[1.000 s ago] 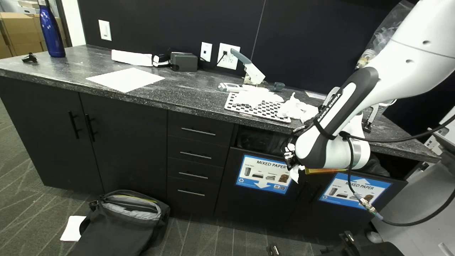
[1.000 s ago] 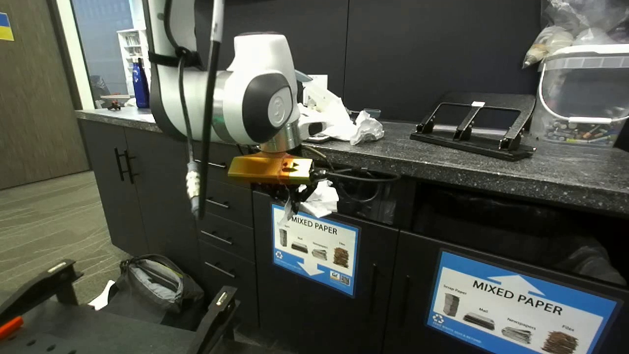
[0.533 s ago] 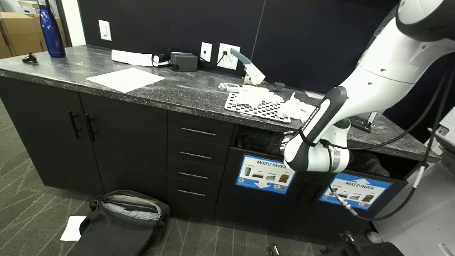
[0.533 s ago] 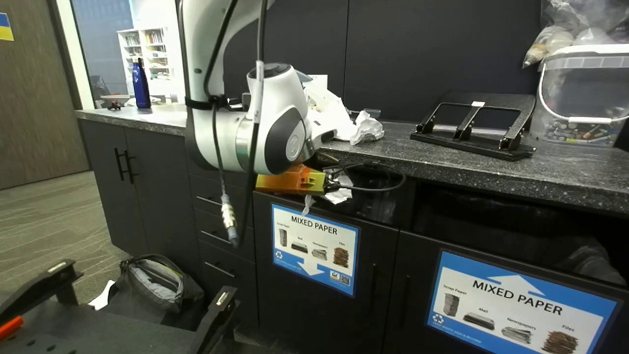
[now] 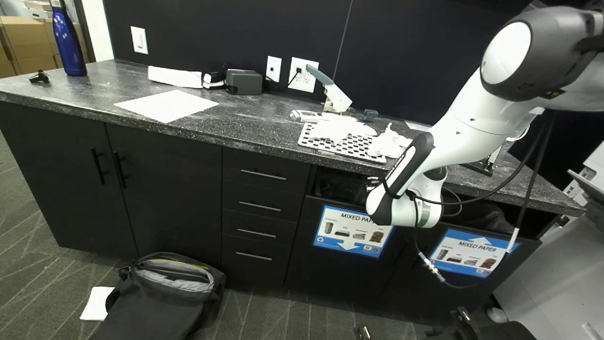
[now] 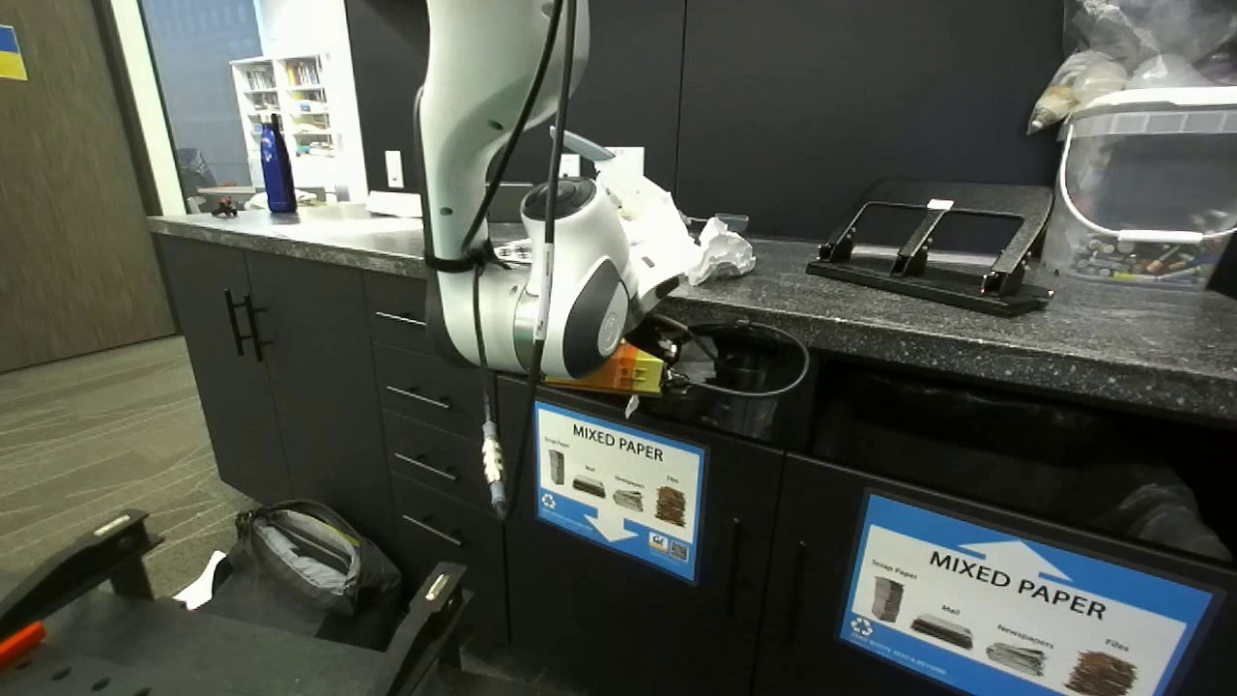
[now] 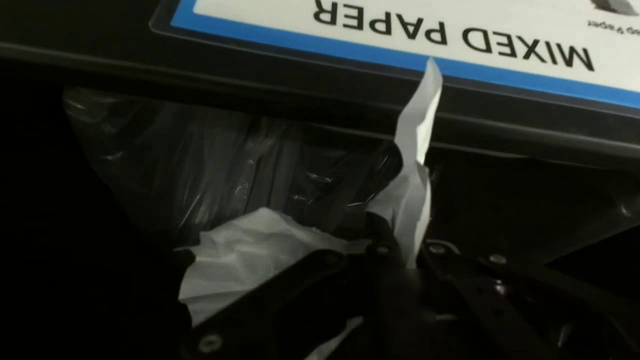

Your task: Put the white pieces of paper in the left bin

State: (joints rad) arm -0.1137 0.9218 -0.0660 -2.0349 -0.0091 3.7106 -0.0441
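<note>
Fingers [image 7: 382,249] closed on crumpled white paper [image 7: 414,175]; likely light, soft, easily torn; best pinched at its bunched middle.

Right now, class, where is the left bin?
In both exterior views, the left bin is under the counter, between the drawers on its left and another labelled bin on its right.

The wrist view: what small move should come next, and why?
Perhaps shift the black fingers slightly inward over the left black bin with the blue-and-white label before opening them: they look shut on a curled white paper strip, whose loose end crosses the bin's front rim there.
</note>
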